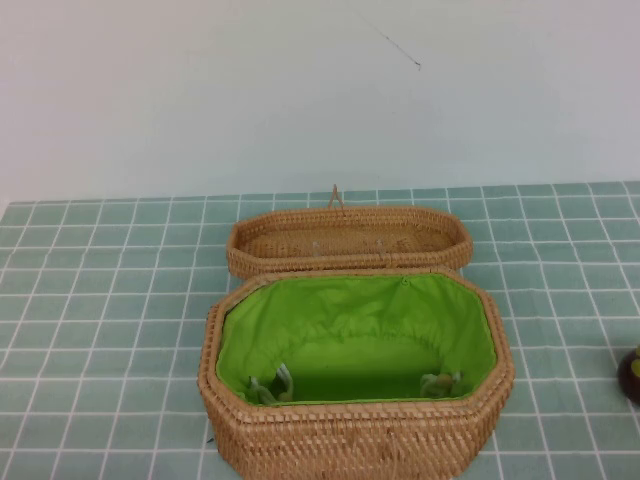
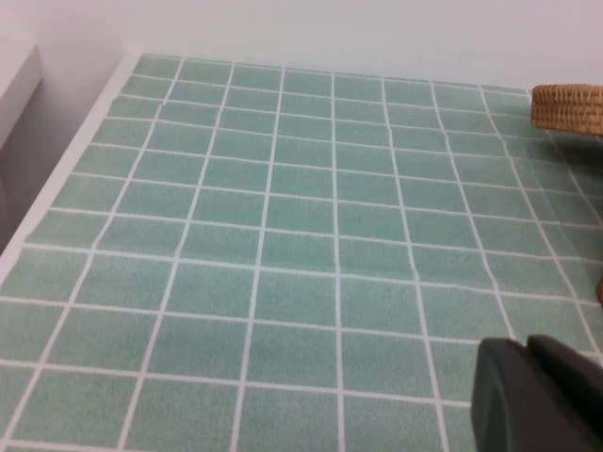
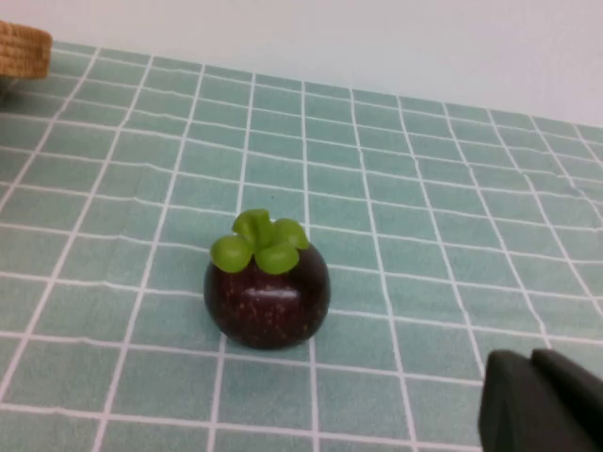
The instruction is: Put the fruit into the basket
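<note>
The tan woven basket (image 1: 355, 440) stands open at the table's front middle, its green lining empty. Its shallow lid (image 1: 348, 238) lies behind it. The fruit, a dark maroon mangosteen (image 1: 631, 372) with green leaves, sits on the tablecloth at the far right edge of the high view. It also shows in the right wrist view (image 3: 268, 287), upright and a short way ahead of my right gripper (image 3: 532, 356), which is shut and empty. My left gripper (image 2: 528, 344) is shut and empty over bare cloth left of the basket. Neither gripper shows in the high view.
The table is covered by a teal checked cloth (image 1: 100, 300). A white wall rises behind it. A woven edge (image 2: 568, 105) shows in the left wrist view, and another (image 3: 24, 49) in the right wrist view. The table's left edge (image 2: 66, 169) borders a white surface.
</note>
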`<action>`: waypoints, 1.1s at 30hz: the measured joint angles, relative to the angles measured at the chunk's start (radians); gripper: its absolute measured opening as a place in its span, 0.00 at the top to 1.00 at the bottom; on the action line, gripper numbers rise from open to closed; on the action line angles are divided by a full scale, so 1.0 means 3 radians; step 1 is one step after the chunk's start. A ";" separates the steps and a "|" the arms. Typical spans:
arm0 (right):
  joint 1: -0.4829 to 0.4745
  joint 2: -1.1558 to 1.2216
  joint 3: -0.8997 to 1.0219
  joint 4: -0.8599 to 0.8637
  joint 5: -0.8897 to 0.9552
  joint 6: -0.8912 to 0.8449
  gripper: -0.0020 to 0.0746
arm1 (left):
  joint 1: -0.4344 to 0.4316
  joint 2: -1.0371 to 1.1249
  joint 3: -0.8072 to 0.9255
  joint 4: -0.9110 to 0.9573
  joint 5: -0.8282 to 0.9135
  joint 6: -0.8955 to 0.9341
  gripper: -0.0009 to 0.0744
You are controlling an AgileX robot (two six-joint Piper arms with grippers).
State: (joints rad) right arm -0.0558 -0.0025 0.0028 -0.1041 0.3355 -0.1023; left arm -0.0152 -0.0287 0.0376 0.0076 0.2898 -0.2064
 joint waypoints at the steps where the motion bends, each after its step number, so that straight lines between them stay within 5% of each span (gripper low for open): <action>1: 0.0000 0.0000 0.0000 0.0006 0.0000 0.0000 0.98 | 0.0000 0.0000 0.0000 0.0000 0.0000 0.0000 0.99; 12: 0.0000 0.0000 -0.0009 0.0678 -0.0604 0.0000 0.98 | 0.0000 0.0000 0.0000 -0.0025 0.0000 0.0000 0.99; 33: 0.0000 0.0000 -0.0009 0.0628 -0.0035 -0.0006 0.98 | 0.0000 0.0000 0.0000 -0.0043 0.0000 0.0000 0.99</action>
State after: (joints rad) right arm -0.0558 -0.0025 0.0000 0.0844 0.3249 -0.1042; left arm -0.0152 -0.0287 0.0376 -0.0054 0.2898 -0.2064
